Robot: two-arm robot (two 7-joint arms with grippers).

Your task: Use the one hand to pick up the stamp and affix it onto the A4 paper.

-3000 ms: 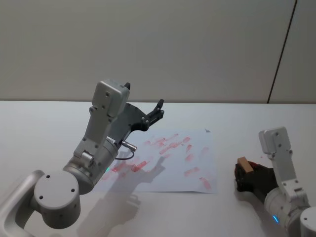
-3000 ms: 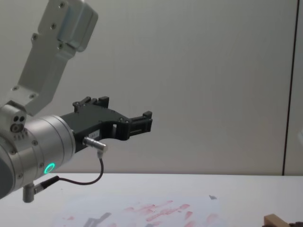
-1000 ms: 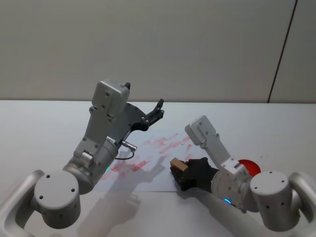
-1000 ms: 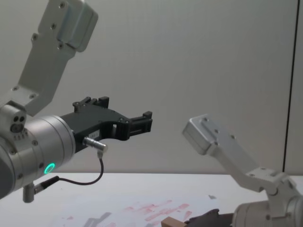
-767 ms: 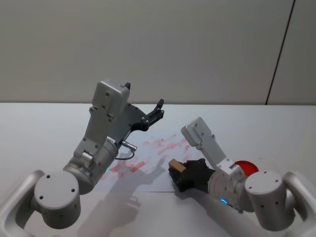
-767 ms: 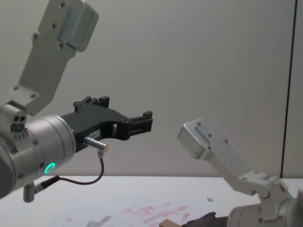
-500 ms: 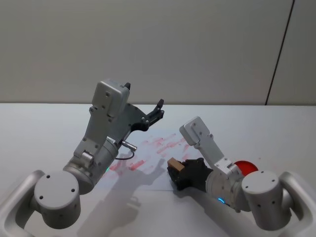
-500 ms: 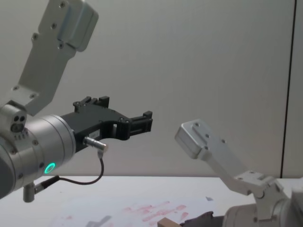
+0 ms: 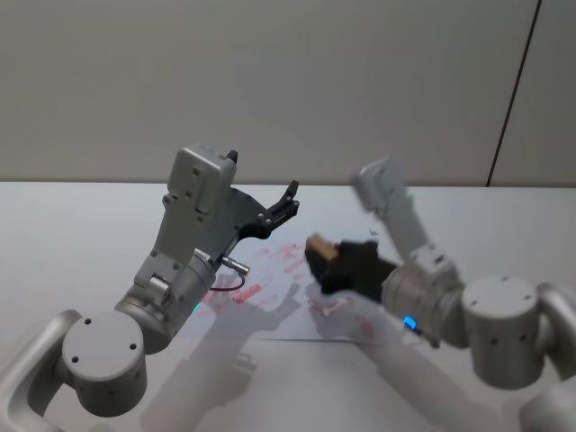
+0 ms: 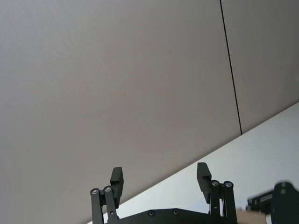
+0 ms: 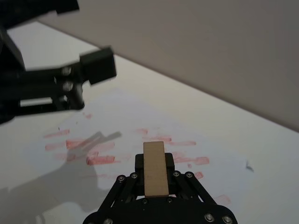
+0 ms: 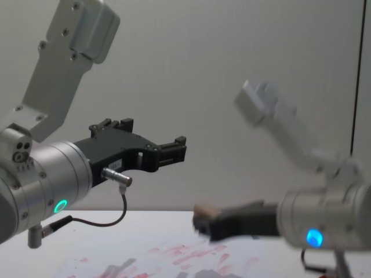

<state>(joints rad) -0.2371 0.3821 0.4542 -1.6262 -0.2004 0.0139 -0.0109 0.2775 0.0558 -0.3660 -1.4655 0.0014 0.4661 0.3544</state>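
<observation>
Your right claw (image 9: 324, 261) pinches the stamp (image 9: 319, 247), raised above the paper (image 11: 126, 116). The press is done; carry it to the right, off the paper, and set it down; steer clear of the parked left claw (image 9: 291, 200), spread, high over the paper's left

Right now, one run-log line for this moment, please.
right tool: shut on stamp, held above A4 paper, not touching | left tool: open, idle, raised
</observation>
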